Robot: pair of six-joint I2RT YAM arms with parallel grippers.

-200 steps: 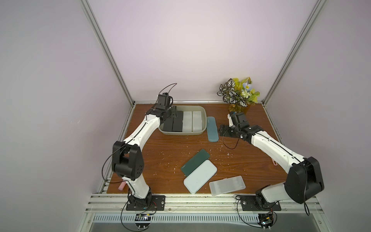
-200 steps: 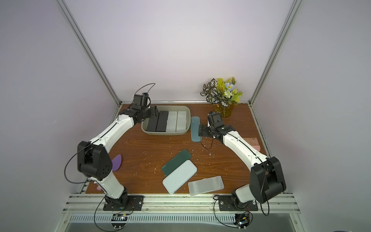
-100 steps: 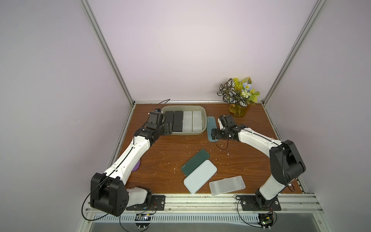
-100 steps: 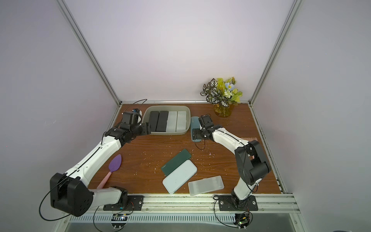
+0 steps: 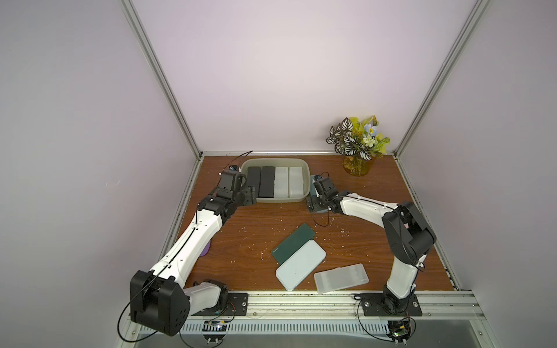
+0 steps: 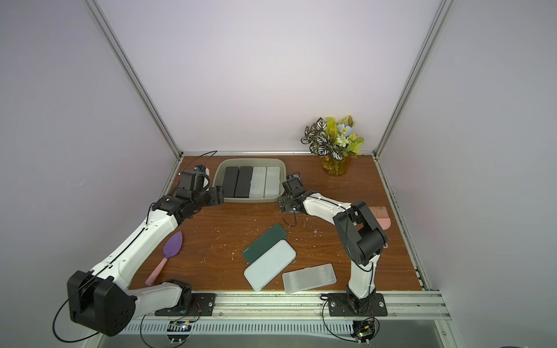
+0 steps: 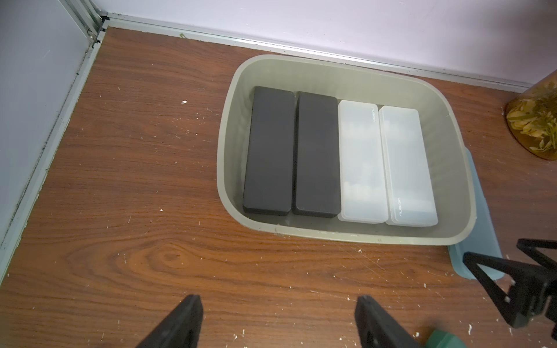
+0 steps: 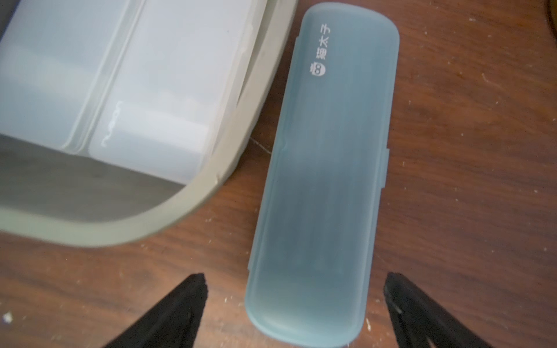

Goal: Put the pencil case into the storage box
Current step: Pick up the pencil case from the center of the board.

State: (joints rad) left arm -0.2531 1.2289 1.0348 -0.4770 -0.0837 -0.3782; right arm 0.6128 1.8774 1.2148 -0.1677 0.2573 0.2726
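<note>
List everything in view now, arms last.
storage box: 1, grey-green plastic, back
matte cases: 2, black, inside box
frosted cases: 2, white, inside box
translucent pencil case: 1, blue, beside box
slim flat case: 1, dark green, front
wide flat case: 1, pale mint, front
frosted rectangular case: 1, clear, front
spatula: 1, purple, left
comb: 1, pink, right
flower vase: 1, amber, back corner
left gripper: 1, black, open
right gripper: 1, black, open, flanking blue case
</note>
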